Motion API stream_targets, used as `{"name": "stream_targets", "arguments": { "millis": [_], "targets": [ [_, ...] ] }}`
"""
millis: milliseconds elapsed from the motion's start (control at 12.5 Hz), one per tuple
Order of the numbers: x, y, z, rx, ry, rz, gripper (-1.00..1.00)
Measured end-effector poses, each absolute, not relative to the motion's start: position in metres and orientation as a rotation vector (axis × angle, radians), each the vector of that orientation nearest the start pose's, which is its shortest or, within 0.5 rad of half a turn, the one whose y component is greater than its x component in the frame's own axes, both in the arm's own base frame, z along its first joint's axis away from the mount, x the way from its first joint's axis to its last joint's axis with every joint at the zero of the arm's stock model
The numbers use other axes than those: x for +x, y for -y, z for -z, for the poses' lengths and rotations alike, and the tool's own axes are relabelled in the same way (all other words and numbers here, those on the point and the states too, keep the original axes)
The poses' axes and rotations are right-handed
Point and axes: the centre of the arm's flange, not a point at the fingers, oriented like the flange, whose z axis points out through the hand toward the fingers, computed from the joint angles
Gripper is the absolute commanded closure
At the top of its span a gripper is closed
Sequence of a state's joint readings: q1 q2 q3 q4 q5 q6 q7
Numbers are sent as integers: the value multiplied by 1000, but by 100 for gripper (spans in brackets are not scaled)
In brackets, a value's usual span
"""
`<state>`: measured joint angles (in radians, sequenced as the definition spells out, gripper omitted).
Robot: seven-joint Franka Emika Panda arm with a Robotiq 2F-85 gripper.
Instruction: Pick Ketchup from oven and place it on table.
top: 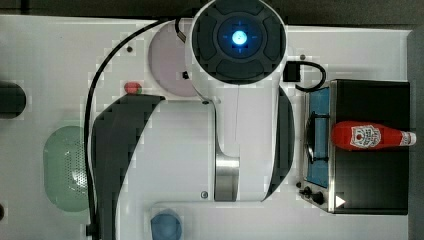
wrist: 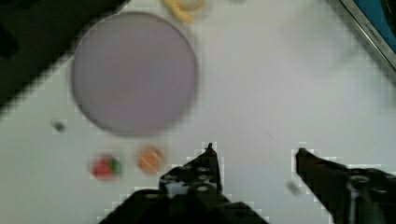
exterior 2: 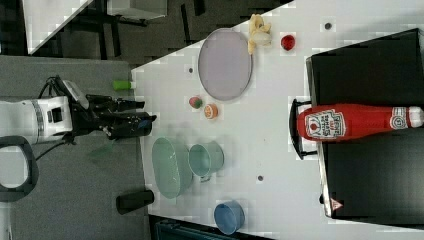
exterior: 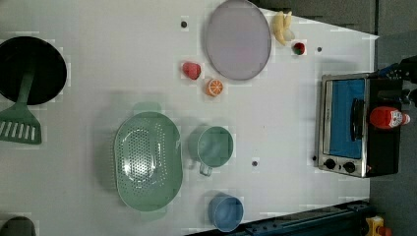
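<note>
pincer (wrist: 254, 156) is hanging high over the table (wrist: 261, 84), fingers (wrist: 208, 161) standing apart with nothing between them, probably pre-opened for the bottle. Below it the purple plate (wrist: 133, 72), strawberry (wrist: 105, 167) and orange slice (wrist: 150, 158) are just sitting as clutter, not targets. Farther off, the oven (top: 372, 100) is sitting at the table's edge, door looking closed. The ketchup (top: 370, 136) is lying on its side on the oven's roof, not inside; cap pointing away from the door, so the grab is likely coming from above across the body
</note>
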<state>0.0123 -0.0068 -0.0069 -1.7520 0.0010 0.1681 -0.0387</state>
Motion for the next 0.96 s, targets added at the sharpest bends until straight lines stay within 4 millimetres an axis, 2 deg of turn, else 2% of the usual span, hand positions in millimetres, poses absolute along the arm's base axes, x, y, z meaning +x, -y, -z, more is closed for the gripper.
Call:
{"name": "stream_targets", "arguments": {
  "millis": [80,160,240,400,480,560,640,800,960],
  "targets": [
    [527,-3,-551,-2960,-1148,-172,-59],
    [496,-3,-560,-2968,-1151,-224,-81],
    [472,-3,-585,-2964,-1137,-183,-99],
    [439,0,-645,-2950,-1120,-23,-100],
    [430,5,-669,-2933,-1126,71,-100],
    [430,12,-689,-2897,-1136,155,-100],
    [433,24,-697,-2861,-1157,196,-100],
    [449,62,-684,-2804,-1249,213,-100],
    [477,118,-648,-2752,-1397,174,-100]
  ]
}}
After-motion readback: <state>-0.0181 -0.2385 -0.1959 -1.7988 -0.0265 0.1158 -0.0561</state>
